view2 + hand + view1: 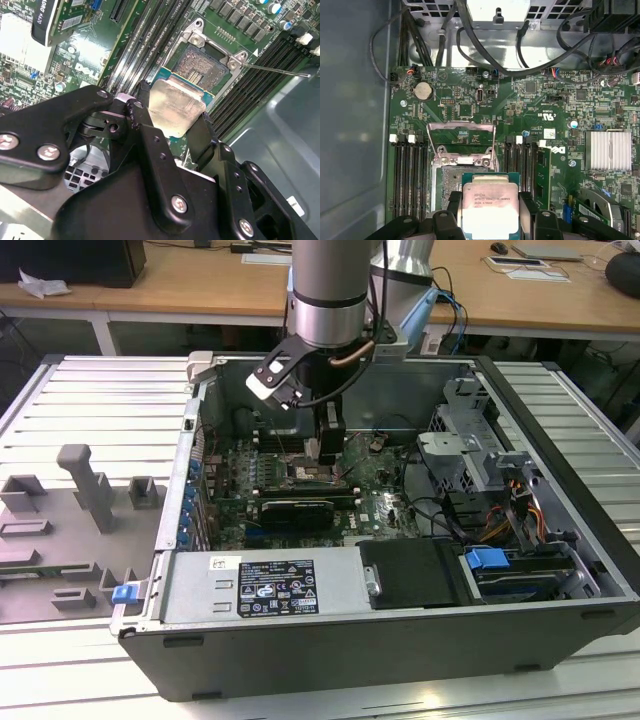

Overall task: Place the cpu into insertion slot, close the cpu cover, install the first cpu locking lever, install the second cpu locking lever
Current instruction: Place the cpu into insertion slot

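The small square cpu with a pale silver-grey metal top (176, 107) is clamped at two opposite edges between the black fingers (141, 102) of the gripper (172, 114), whose jaws are mostly open around the chip. In both wrist views the cpu is seen held above the board, partly over one edge of the square dark insertion slot with its silver metal rim (204, 67), and it is not seated there. The thin silver frame of the cpu cover (462, 125) is raised open at the slot's side away from the gripper, so the contact field is left uncovered. Long black memory slots (410, 172) are ranged on either side of the socket. In the exterior view the gripper (325, 452) is lowered into the open dark grey computer case (400, 640), over the green circuit board (380, 502).
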Action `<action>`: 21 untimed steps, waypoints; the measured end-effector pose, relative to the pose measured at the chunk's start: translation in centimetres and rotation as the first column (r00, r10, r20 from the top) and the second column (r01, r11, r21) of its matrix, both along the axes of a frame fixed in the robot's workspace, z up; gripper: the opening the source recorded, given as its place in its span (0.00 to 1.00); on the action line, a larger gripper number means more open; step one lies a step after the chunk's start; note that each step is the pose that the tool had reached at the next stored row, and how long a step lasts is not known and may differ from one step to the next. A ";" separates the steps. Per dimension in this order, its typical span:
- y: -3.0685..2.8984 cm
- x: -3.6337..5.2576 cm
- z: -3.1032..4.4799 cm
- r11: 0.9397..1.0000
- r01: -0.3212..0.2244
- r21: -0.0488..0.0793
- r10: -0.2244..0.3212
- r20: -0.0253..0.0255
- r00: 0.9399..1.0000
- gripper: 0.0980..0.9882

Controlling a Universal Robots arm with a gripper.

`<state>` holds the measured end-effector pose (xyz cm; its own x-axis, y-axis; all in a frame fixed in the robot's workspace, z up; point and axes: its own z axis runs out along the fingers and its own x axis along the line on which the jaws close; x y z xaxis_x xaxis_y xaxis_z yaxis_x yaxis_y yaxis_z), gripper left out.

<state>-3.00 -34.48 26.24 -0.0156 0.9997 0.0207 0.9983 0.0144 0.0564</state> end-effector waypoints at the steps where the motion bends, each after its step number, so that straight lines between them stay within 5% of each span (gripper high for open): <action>1: 0.00 0.00 -0.08 1.000 0.000 0.000 0.000 0.000 1.000 0.50; 21: 0.18 -0.05 -1.38 1.000 -0.005 0.000 0.005 0.000 1.000 0.50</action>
